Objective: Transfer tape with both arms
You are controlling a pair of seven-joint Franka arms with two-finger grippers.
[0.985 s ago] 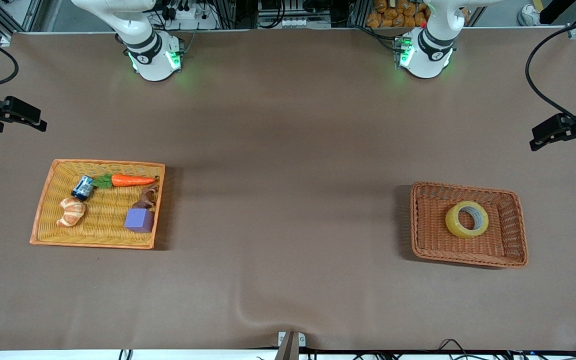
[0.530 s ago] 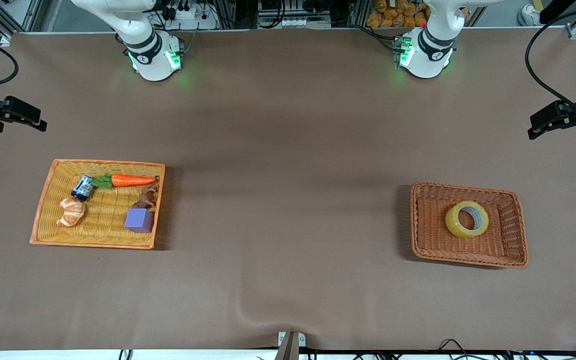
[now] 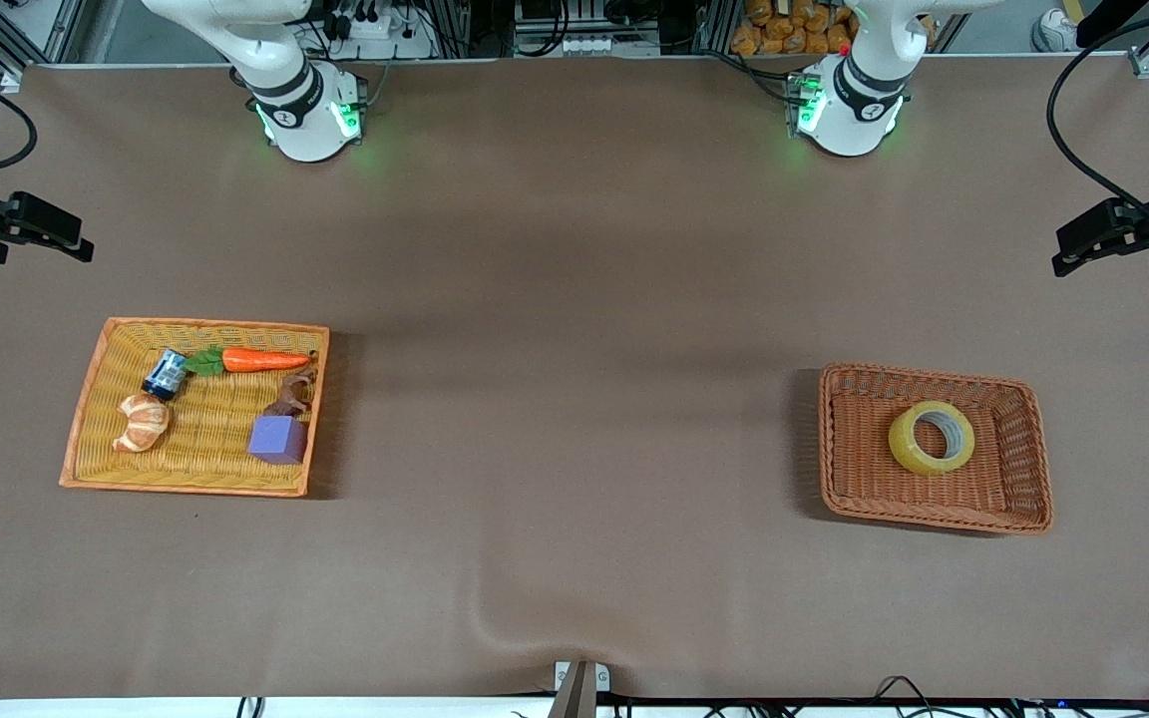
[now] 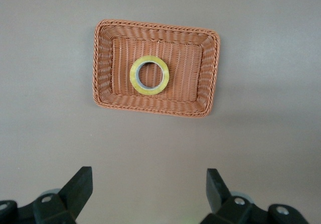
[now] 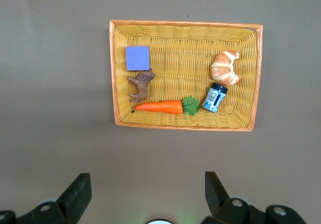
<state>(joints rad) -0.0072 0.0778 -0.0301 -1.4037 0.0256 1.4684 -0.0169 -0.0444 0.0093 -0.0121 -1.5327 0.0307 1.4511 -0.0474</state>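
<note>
The tape (image 3: 902,445), a yellowish ring with a grey-white core, lies flat in a brown wicker basket (image 3: 934,376) toward the left arm's end of the table. In the left wrist view the tape (image 4: 134,76) and the basket (image 4: 155,26) show well below my left gripper (image 4: 149,176), which is open and empty. In the front view the left gripper (image 3: 1083,249) hangs high at that end of the table. My right gripper (image 5: 146,179) is open and empty, high over bare table beside the yellow basket; in the front view the right gripper (image 3: 66,237) is at the right arm's end.
A yellow wicker basket (image 3: 86,399) toward the right arm's end holds a carrot toy (image 3: 260,360), a croissant toy (image 3: 143,422), a small blue can (image 3: 165,374), a purple cube (image 3: 277,440) and a brown figure (image 3: 291,396). Brown cloth covers the table between the baskets.
My left gripper has shifted slightly, rising a little in the front view. The right arm, the tape and both baskets have not moved.
</note>
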